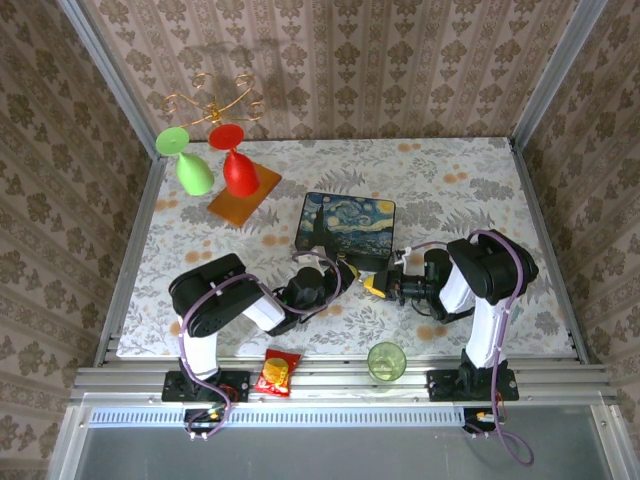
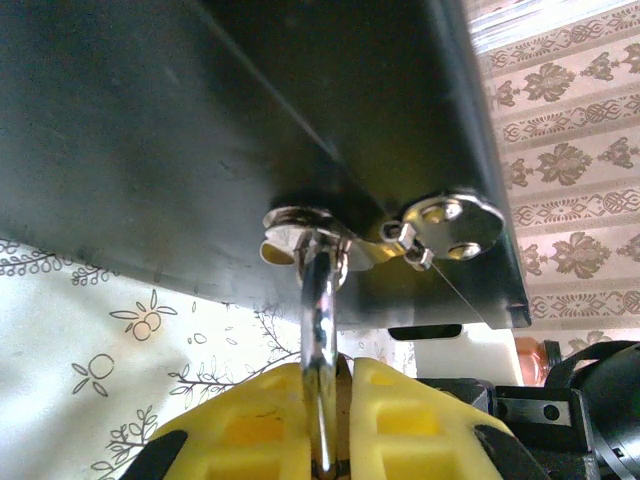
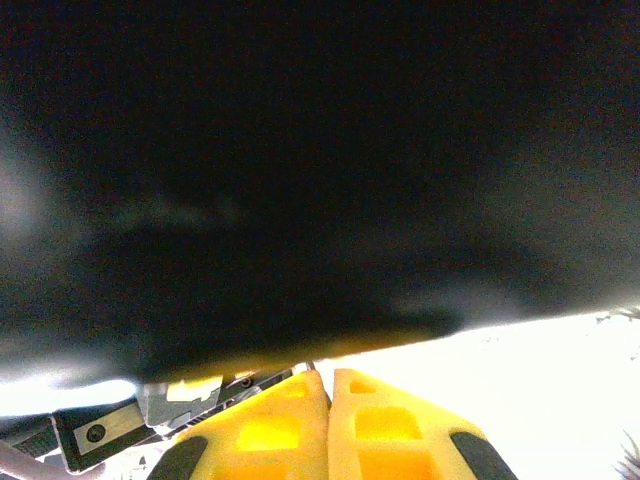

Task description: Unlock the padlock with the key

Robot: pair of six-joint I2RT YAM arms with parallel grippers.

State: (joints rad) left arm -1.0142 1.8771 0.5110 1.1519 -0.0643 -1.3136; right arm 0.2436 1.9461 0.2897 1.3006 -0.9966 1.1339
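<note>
Tabletop point(image 1: 185, 240) lies open around; left pincer point(image 2: 335, 385) clamps padlock point(image 2: 320, 300) at box point(image 1: 350, 222) edge.

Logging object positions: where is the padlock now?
Left wrist view: the padlock hangs from the clasp on the painted box's near side, gripped in the left pincer.

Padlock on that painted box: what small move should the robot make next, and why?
Probably ease the right gripper a touch toward the padlock. The left gripper is clamped on it where it hangs from the clasp of the box, while the right one sits beside it, fingers pressed together; what they pinch, I cannot tell.
</note>
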